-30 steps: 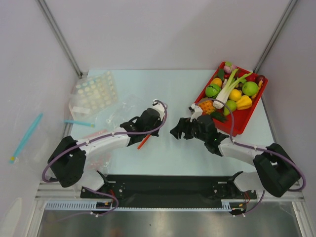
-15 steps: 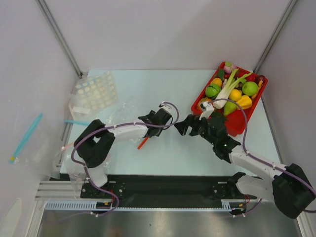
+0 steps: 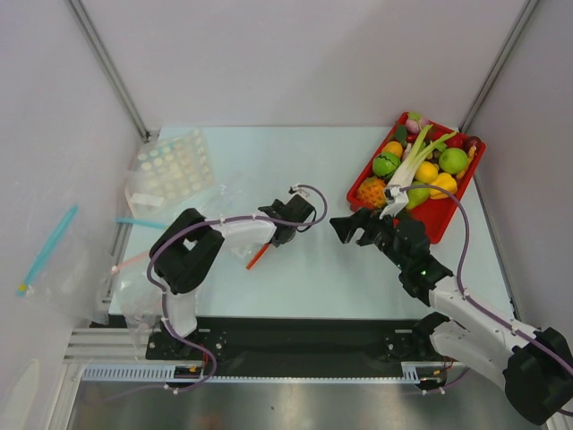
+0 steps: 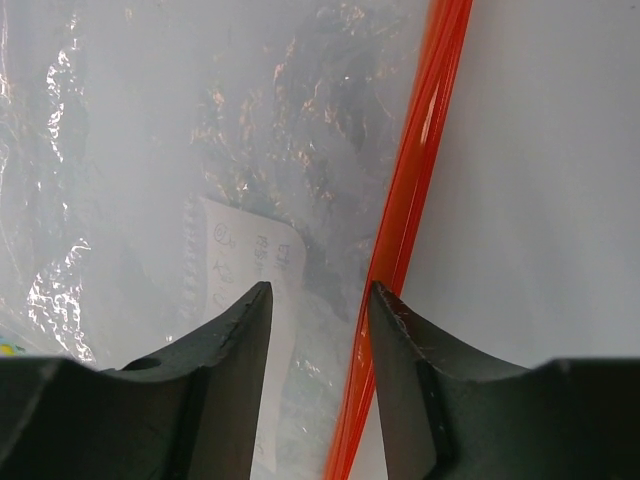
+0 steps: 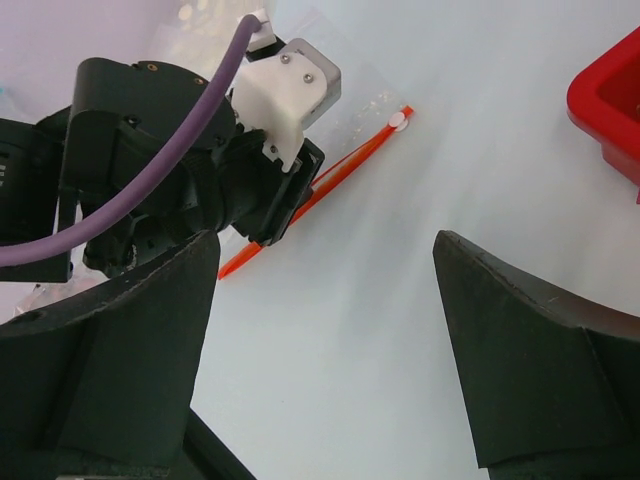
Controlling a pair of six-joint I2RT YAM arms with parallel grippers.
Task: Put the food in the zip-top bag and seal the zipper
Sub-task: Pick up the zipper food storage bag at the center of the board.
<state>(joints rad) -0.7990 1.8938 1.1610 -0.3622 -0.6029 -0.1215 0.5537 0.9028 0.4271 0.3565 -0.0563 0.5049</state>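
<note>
Pale desk (image 3: 313, 278) seen from above, left pincer (image 4: 320, 288) held apart over clear zip-top bag (image 4: 150, 150) beside orange zipper (image 4: 425, 150), right pincer (image 5: 328, 240) spread wide, food (image 3: 421, 170) piled in red tray (image 3: 443, 224).

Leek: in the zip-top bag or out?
Out. The leek lies in the red tray, apart from the zip-top bag.

red bin (image 3: 440, 231): back right (pineapple (image 3: 372, 192) inside) | dimpled clear tray (image 3: 172, 164): back left | blue-strip bag (image 3: 141, 223): left
</note>
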